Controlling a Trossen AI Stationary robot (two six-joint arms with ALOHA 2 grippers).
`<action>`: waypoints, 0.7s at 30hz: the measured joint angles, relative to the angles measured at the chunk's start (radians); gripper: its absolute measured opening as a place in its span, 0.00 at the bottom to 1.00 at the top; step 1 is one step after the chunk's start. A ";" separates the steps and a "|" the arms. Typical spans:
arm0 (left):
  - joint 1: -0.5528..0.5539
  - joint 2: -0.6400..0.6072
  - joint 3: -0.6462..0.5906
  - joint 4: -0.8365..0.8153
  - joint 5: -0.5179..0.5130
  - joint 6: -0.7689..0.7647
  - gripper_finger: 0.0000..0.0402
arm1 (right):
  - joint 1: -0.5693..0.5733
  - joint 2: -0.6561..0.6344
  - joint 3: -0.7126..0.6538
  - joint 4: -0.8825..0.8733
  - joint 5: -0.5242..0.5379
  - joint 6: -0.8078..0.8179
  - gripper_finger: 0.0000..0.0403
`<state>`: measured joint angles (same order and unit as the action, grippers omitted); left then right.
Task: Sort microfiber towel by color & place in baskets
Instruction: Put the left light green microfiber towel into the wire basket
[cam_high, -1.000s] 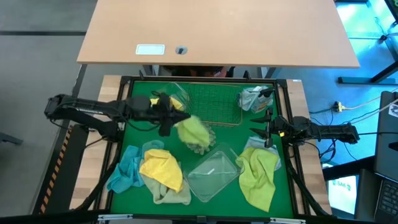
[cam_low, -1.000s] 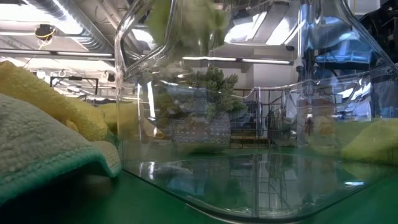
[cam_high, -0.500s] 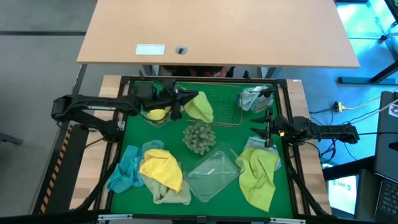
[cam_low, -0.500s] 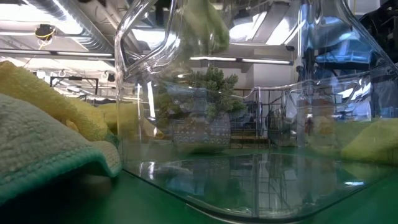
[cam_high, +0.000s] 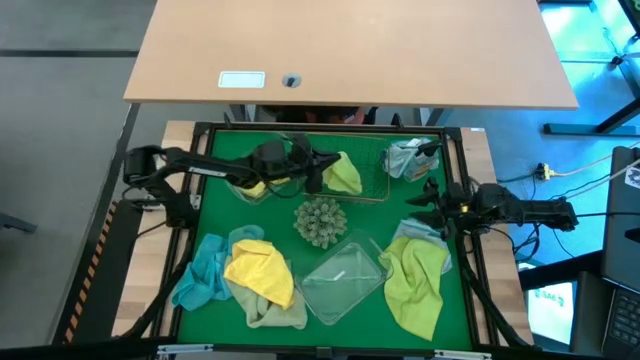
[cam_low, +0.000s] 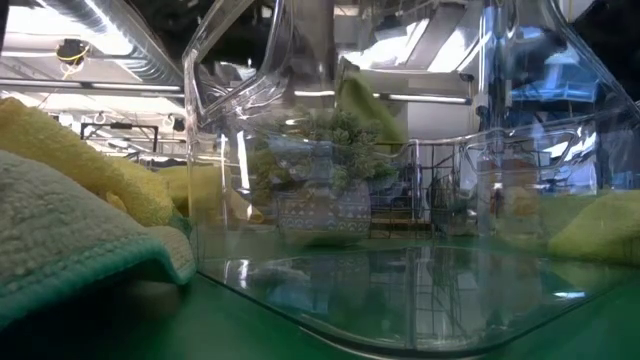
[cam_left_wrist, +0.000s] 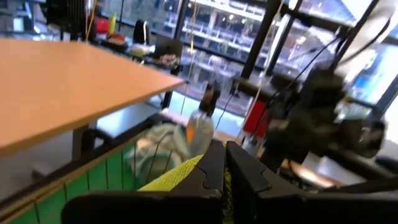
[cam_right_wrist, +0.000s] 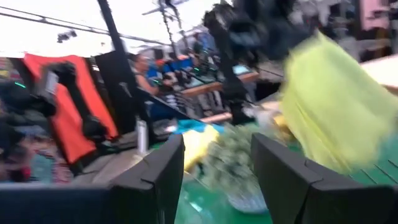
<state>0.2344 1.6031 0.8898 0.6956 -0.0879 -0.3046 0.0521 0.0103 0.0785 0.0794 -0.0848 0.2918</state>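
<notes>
Your left gripper (cam_high: 325, 176) has swung right, clamped on the lime towel (cam_high: 344, 175), now over the wire basket (cam_high: 368, 156) upper-centre, so a drop looks close. Lower right, your right gripper (cam_high: 432, 203) has shifted slightly, fingers about half open.

No readable text anywhere right now. The pale label (cam_high: 241, 80) on the wooden desk (cam_high: 400, 50), up at twelve o'clock, is too small to read.

Green desk (cam_high: 222, 222) surface and its load.
On it you see a wire basket (cam_high: 352, 168), two clear tubs (cam_high: 342, 280), a spiky ball (cam_high: 320, 221), and towel piles (cam_high: 258, 272) front left and front right.
</notes>
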 joint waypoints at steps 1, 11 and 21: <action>0.000 0.015 0.000 0.001 -0.003 0.000 0.00 | 0.000 0.000 0.017 0.000 -0.015 0.000 0.46; -0.001 0.096 0.000 -0.035 -0.007 0.045 0.00 | 0.000 0.001 0.209 -0.167 -0.092 -0.005 0.46; 0.002 0.103 0.000 -0.143 -0.138 0.103 0.10 | 0.000 0.077 0.376 -0.338 -0.145 0.045 0.46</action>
<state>0.2365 1.7065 0.8898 0.5527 -0.2264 -0.2020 0.0521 0.0874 0.4541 -0.2587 -0.2295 0.3366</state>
